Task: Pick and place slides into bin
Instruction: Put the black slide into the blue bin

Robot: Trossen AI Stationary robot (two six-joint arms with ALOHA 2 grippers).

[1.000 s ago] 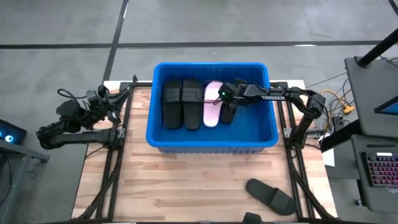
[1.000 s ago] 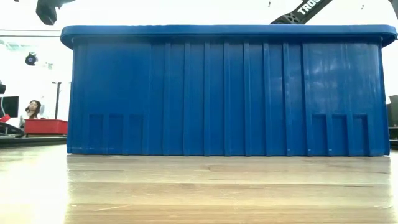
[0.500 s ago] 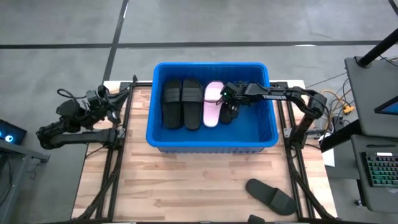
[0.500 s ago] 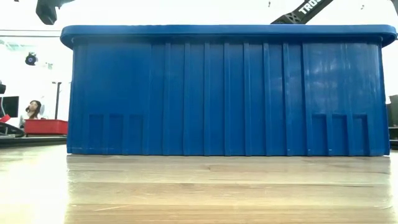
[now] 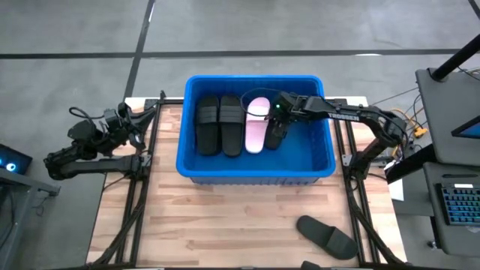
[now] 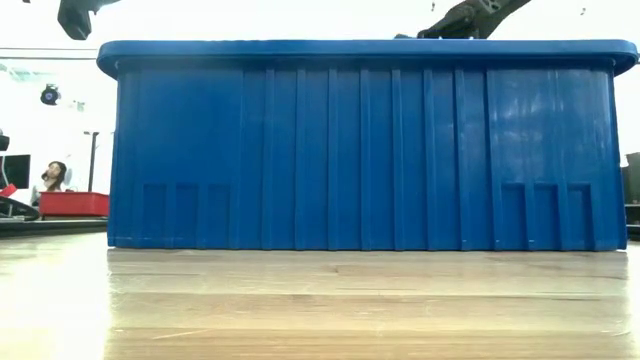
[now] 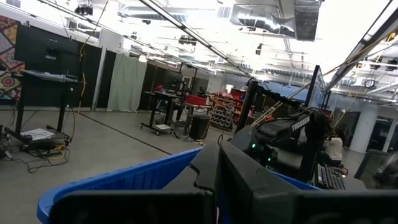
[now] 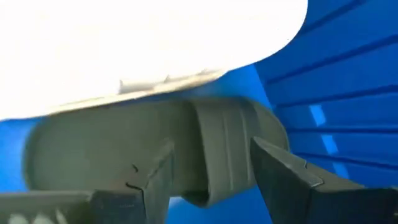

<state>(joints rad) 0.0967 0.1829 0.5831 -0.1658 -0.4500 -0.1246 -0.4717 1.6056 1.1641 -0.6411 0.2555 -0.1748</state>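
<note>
The bin (image 5: pixel 255 169) holds four slides: two black (image 5: pixel 219 124), a pink (image 5: pixel 256 124), and a fourth black (image 5: pixel 275 133) beside it. The right gripper (image 5: pixel 279 112) has drawn back and up from that fourth slide since a second ago; its jaws stand apart and empty, so the drop looks done. The slide lies just below and ahead of the fingers (image 8: pixel 280 168). One slide (image 5: pixel 326 236) waits on the table (image 5: pixel 225 225). The left gripper (image 5: pixel 124 120), closed, is parked at the table's left edge.
</note>
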